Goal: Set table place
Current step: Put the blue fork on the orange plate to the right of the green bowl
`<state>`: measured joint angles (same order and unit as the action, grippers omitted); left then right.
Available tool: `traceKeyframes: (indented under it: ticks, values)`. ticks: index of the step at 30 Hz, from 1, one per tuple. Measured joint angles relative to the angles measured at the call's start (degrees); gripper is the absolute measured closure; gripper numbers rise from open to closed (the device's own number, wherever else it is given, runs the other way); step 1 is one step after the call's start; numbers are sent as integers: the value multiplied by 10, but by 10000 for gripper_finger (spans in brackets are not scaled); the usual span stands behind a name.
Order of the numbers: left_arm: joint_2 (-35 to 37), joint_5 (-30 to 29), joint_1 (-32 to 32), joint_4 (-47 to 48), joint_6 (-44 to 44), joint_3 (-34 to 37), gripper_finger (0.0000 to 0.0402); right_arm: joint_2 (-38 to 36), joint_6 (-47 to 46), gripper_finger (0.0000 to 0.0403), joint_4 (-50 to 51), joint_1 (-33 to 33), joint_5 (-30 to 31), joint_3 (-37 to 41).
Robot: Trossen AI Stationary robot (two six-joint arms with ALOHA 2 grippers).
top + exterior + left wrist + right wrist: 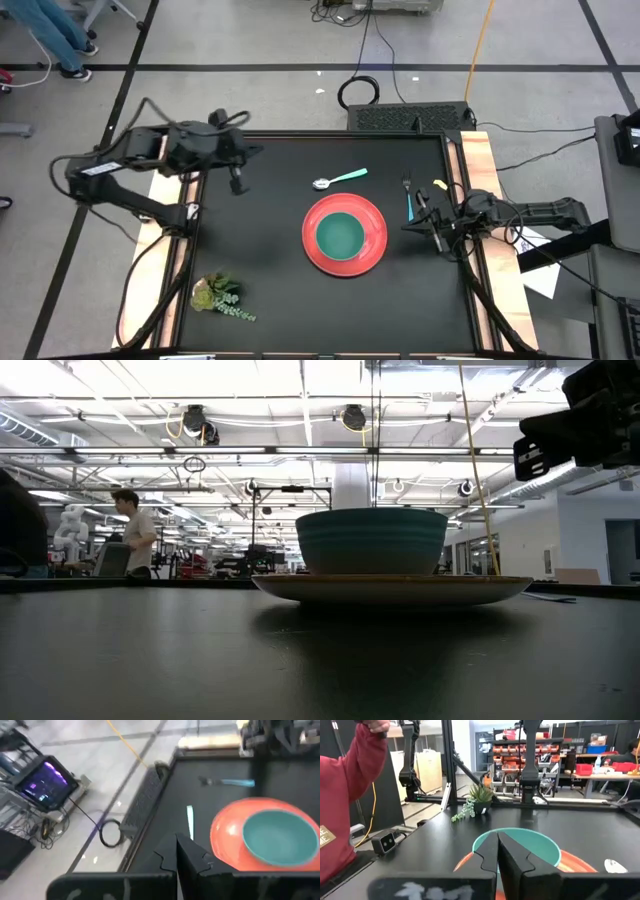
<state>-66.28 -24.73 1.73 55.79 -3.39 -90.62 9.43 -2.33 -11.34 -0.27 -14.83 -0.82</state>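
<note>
The red plate lies right of the table's middle, and the teal bowl stands upright in it. Both also show in the low view, the bowl on the plate. The teal-handled spoon lies flat just beyond the plate. The blue-handled fork lies flat to the plate's right. My left gripper hangs shut and empty above the table's far left part, well clear of the spoon. My right gripper is shut, held level beside the fork's handle end, pointing at the bowl.
A leafy plant in a small dark pot stands at the near left. Pale wooden strips run along the table's left and right sides. A person's red sleeve shows beyond the near edge. Bare black top lies between plant and plate.
</note>
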Motion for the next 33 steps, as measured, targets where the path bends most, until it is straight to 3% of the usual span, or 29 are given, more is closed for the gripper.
traceKeyframes:
  ticks: [6, 10, 16, 21, 33]
  values:
    - [116, 28, 3, -104, 24, 152, 402, 3, 1, 403, -7, 0, 0, 0]
    - [179, 87, 1, -163, 36, 247, 401, 3, 2, 403, -7, 0, 0, 0]
    - [260, 221, 0, -296, -38, 408, 401, 3, 2, 403, -7, 0, 0, 0]
    - [307, 126, 21, -352, 24, 490, 401, 3, 1, 403, -7, 0, 0, 0]
    - [462, 122, 27, -444, 32, 621, 401, 2, 3, 403, -8, 0, 0, 0]
